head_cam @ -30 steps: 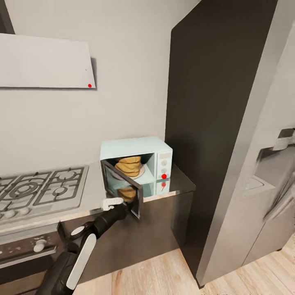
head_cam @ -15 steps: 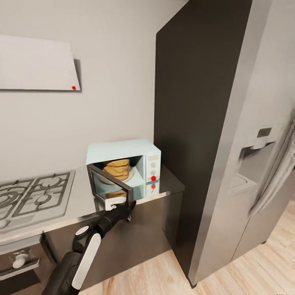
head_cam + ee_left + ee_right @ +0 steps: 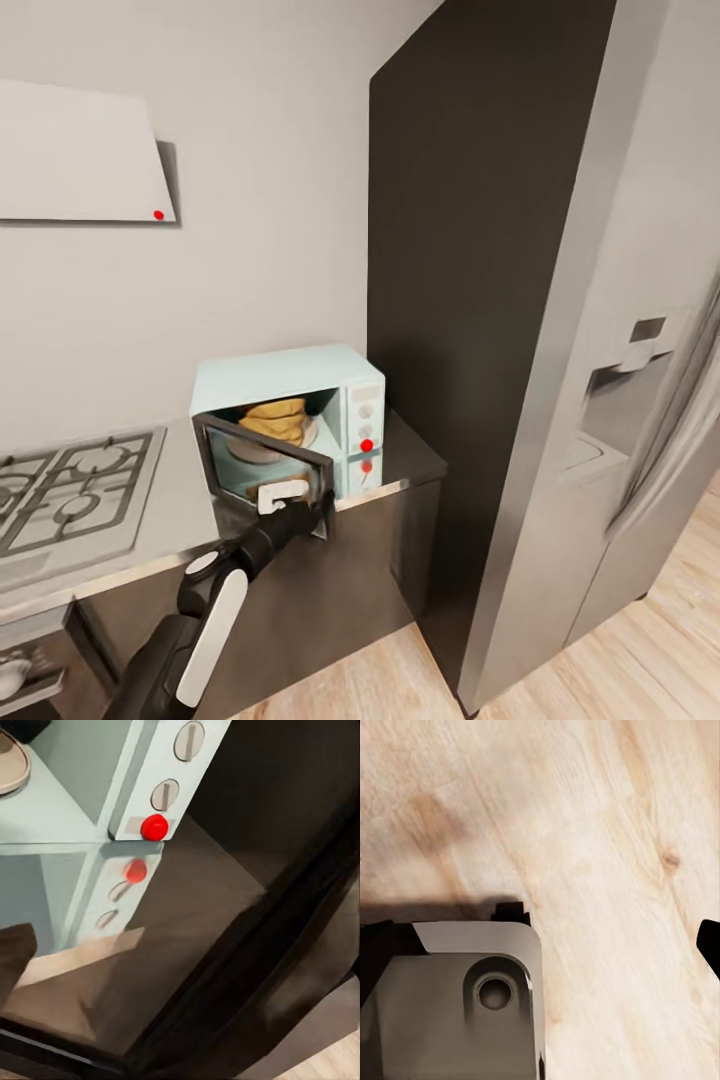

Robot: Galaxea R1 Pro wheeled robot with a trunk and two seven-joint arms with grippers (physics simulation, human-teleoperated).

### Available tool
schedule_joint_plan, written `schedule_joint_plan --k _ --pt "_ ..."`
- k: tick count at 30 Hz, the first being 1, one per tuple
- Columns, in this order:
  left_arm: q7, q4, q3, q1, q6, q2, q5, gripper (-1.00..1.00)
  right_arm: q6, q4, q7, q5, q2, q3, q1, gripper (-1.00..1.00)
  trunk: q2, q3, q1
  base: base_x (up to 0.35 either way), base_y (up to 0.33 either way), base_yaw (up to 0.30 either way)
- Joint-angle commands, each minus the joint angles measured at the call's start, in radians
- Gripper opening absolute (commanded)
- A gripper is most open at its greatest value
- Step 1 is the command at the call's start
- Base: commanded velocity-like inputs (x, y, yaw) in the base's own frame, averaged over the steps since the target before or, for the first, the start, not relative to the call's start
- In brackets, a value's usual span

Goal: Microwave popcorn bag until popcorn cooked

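Microwave [image 3: 350,375]: pale mint-blue box at the right end of the countertop [image 3: 180,500], beside a tall dark cabinet panel [image 3: 470,250]; door [image 3: 265,465] swung partly open toward the robot.
Controls: 2 round knobs [image 3: 189,739] above a red button [image 3: 154,827], mirrored in the glossy slab.
Popcorn bag [image 3: 277,416]: tan-brown sack, upright inside the microwave cavity on a pale turntable plate [image 3: 308,432].
Left gripper [image 3: 300,497]: at the front edge of the open door; jaw state cannot be told.
Right gripper: jaws wide open; its wrist camera looks down on a wooden floor [image 3: 607,832] and a grey robot part [image 3: 457,1005].
Hob [image 3: 70,490]: grey grates, left of the microwave.
Fridge [image 3: 620,400]: steel, far right.
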Motion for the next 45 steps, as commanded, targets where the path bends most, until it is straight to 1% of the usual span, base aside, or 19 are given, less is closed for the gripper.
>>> schedule_joint_plan --k 1,34,38,41,45 --pt "0.000 -0.001 0.002 -0.001 0.006 0.000 0.003 1.00 0.001 0.002 0.001 0.010 0.000 -0.008 -0.001 1.00 -0.001 -0.001 0.001 0.307 0.000 0.000" --pt "0.002 0.002 0.002 -0.001 0.005 -0.002 0.003 1.00 0.001 0.002 0.001 0.010 0.001 -0.007 -0.002 1.00 -0.001 -0.001 0.001 0.316 0.000 0.000" --pt "-0.001 -0.002 0.002 -0.001 0.008 -0.004 0.004 1.00 0.001 0.002 0.001 0.010 0.001 -0.008 -0.001 1.00 -0.001 -0.001 0.001 0.042 0.002 0.000" --pt "0.000 -0.002 0.002 -0.001 0.019 -0.028 0.004 1.00 0.001 0.002 0.001 0.010 0.000 -0.008 -0.001 1.00 -0.001 -0.001 0.001 -0.211 0.096 0.000" --pt "0.001 -0.002 0.001 -0.001 0.020 -0.031 0.004 1.00 0.000 0.002 0.001 0.010 -0.002 -0.008 -0.001 1.00 -0.001 -0.001 0.001 -0.298 0.129 0.000"
